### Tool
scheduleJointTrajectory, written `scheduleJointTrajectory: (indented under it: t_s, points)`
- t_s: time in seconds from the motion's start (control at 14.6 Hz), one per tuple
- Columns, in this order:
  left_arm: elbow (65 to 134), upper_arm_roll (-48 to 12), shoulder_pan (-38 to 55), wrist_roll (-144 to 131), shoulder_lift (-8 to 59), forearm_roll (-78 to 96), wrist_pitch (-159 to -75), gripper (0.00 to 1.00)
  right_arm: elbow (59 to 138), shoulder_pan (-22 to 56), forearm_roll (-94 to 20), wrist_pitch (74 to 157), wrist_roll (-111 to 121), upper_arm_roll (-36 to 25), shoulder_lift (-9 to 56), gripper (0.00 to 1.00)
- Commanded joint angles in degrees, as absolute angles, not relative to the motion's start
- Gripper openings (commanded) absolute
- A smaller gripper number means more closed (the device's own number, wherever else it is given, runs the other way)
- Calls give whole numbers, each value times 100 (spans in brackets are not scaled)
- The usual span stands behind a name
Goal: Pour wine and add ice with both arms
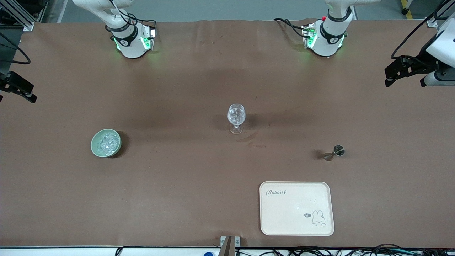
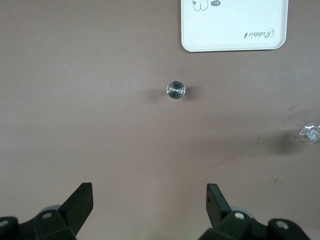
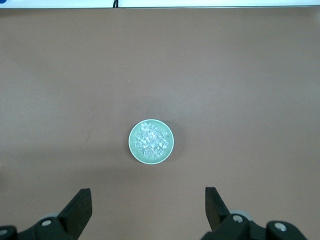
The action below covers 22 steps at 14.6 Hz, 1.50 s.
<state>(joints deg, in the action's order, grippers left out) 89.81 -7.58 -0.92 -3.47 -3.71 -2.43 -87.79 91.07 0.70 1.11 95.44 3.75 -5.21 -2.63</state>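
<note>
A clear stemmed wine glass (image 1: 236, 117) stands mid-table with glinting ice chunks inside; it also shows in the left wrist view (image 2: 310, 133). A pale green bowl (image 1: 93, 145) holds ice (image 1: 108, 143) toward the right arm's end, and is seen in the right wrist view (image 3: 132, 145) with the ice (image 3: 151, 141). A small metal jigger (image 1: 336, 152) stands toward the left arm's end, below my left gripper's view (image 2: 176, 90). My left gripper (image 1: 391, 76) (image 2: 150, 200) and right gripper (image 1: 25, 92) (image 3: 148, 202) hang open and empty high at the table's ends.
A cream tray (image 1: 296, 208) with a rabbit print lies near the front edge, nearer the camera than the jigger; it also shows in the left wrist view (image 2: 234, 25). The arm bases (image 1: 131, 42) (image 1: 325, 39) stand along the back edge.
</note>
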Motion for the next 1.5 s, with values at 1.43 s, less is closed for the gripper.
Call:
scheduleJointTrajectory:
  t_s: [1.43]
  points:
    - [8596, -615, -1705, -2135, 2987, 1819, -9694, 100, 9325, 150, 97, 9774, 316, -580, -334, 100]
